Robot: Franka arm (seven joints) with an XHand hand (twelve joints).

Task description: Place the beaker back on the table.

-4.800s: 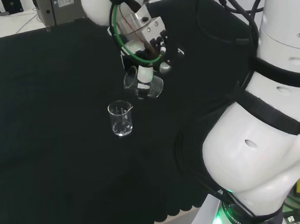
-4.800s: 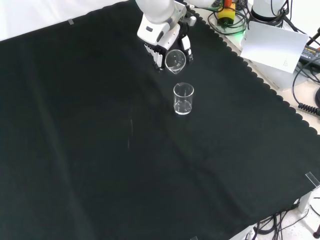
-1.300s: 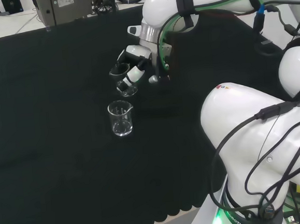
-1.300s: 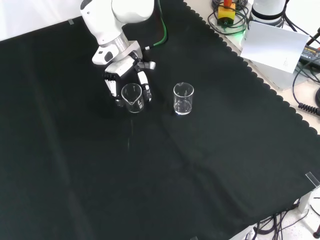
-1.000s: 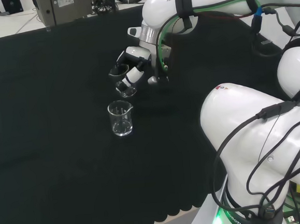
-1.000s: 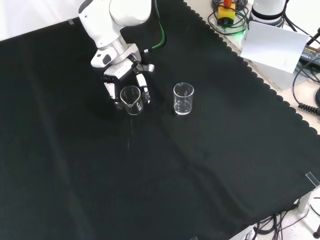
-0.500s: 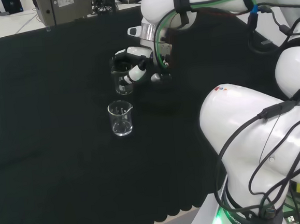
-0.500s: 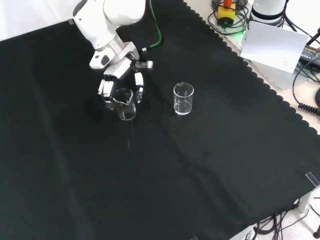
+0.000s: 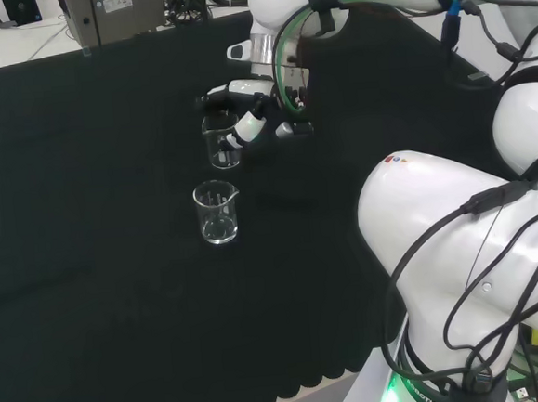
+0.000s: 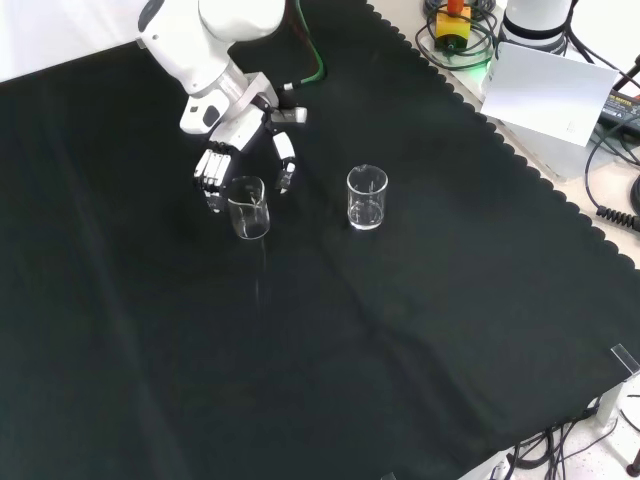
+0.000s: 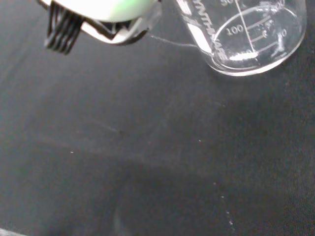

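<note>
Beaker (image 10: 249, 208) stands upright on the desk (image 10: 400, 330), left of a second beaker (image 10: 366, 197) in front view, directly below the robot hand (image 10: 243, 150), fingers spread around its rim.

beaker (image 10: 249, 207) | clear glass, printed scale | upright on black tabletop (image 10: 330, 330) | left of second beaker (image 10: 366, 197), front view
</note>
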